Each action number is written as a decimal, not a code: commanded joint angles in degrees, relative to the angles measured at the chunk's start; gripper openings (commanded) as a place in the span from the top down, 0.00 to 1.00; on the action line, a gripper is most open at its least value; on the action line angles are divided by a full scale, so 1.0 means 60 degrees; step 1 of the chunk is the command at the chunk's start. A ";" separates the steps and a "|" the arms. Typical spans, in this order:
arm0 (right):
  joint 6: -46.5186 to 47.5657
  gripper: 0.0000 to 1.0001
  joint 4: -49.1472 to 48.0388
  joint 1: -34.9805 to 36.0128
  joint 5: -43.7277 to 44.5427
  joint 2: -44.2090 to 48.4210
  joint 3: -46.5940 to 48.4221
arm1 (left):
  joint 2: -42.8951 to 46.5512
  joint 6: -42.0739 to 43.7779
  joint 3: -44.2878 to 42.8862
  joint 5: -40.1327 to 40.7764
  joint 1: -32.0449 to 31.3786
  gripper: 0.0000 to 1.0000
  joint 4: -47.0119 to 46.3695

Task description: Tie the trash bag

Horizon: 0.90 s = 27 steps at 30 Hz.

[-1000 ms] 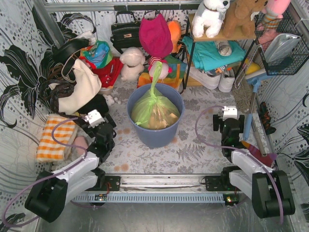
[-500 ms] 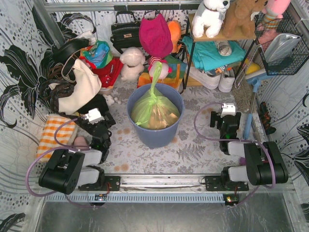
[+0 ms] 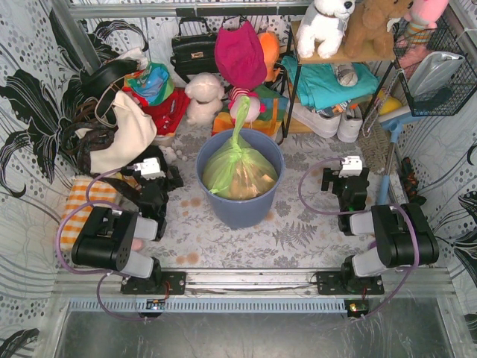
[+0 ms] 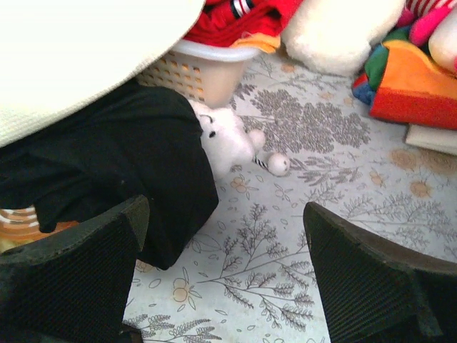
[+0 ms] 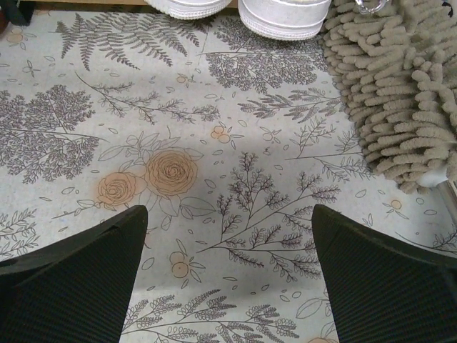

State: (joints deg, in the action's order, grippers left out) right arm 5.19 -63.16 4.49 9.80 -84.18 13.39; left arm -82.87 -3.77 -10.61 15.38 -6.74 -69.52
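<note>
The light-green trash bag (image 3: 237, 165) sits in the blue-grey round bin (image 3: 240, 203) at the table's middle. Its neck is twisted and knotted, with a tail standing up. Brown paper shows through it. My left gripper (image 3: 158, 173) is open and empty, left of the bin and apart from it; in the left wrist view (image 4: 221, 275) its fingers frame floral cloth and part of a black cloth. My right gripper (image 3: 344, 177) is open and empty, right of the bin; the right wrist view (image 5: 228, 279) shows only cloth between its fingers. The bag shows in neither wrist view.
A black cloth (image 4: 121, 171), a cream bag (image 4: 78, 57) and a small white plush (image 4: 232, 139) lie ahead of the left gripper. A beige mop head (image 5: 400, 93) and white shoes (image 5: 282, 11) lie ahead of the right. An orange checked towel (image 3: 78, 209) lies at left.
Both arms have reached slightly farther from their bases. Both grippers moved slightly toward the back. The bag and bin have not moved.
</note>
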 commanded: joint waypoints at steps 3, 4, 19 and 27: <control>-0.0296 0.03 -0.0610 -0.0397 -0.0829 -0.0156 0.0060 | -0.0190 0.0046 -0.0021 -0.0984 0.0190 0.02 -0.0389; -0.0355 0.03 -0.0571 -0.0494 -0.0986 -0.0183 0.0079 | -0.0177 0.0043 -0.0022 -0.0974 0.0187 0.02 -0.0335; -0.0367 0.03 -0.1809 -0.0639 -0.0877 -0.0636 -0.0357 | -0.0268 -0.0148 -0.0195 -0.0529 0.0226 0.02 -0.0167; -0.0380 0.03 -0.2006 -0.0640 -0.0907 -0.0629 -0.0469 | -0.0242 -0.0148 -0.0161 -0.0521 0.0230 0.02 -0.0217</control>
State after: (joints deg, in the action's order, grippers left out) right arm 3.88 -71.90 1.02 4.03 -87.81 11.27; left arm -83.96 -4.43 -10.59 11.55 -5.87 -69.01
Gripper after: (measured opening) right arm 0.971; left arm 0.976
